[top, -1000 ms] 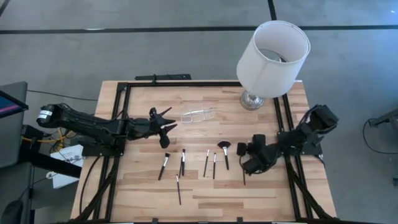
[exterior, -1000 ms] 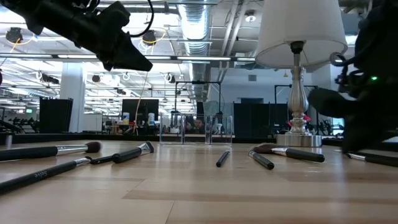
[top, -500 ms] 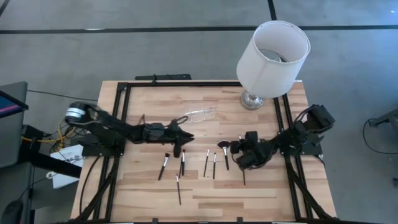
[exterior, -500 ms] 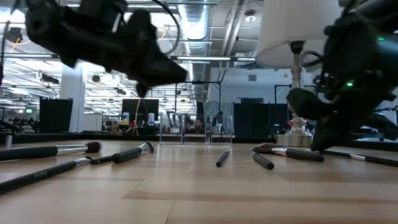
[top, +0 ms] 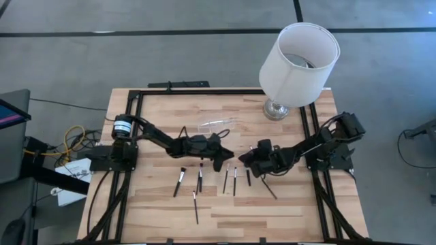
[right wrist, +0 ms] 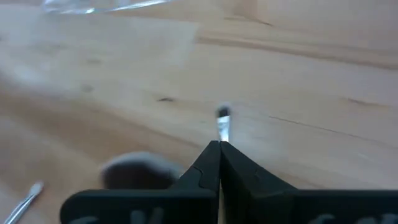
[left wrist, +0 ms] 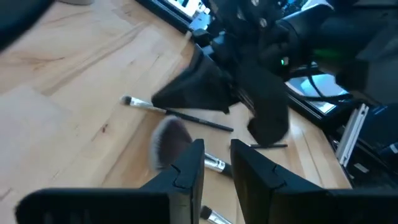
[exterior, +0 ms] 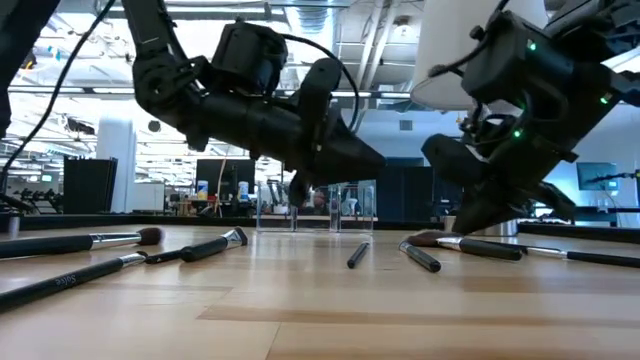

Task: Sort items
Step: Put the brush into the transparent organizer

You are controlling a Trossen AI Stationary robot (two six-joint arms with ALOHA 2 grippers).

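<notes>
Both arms moved inward; right hand (right wrist: 219, 144) shut and empty; left hand (left wrist: 216, 163) parted; no legible writing.

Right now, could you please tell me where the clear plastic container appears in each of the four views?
High view: the clear plastic container lies mid-table, behind the brush row.
Low view: centre of the picture, far back on the table.
Left wrist view: not in it.
Right wrist view: only a clear sliver shows, ahead of the fingers.
Shared landmark: the lamp, to its right in the high and low views.

A white-shaded lamp (top: 298, 58) stands at the table's (top: 286, 218) far corner, a clear, possibly plastic container (top: 216, 124) nearby.
</notes>
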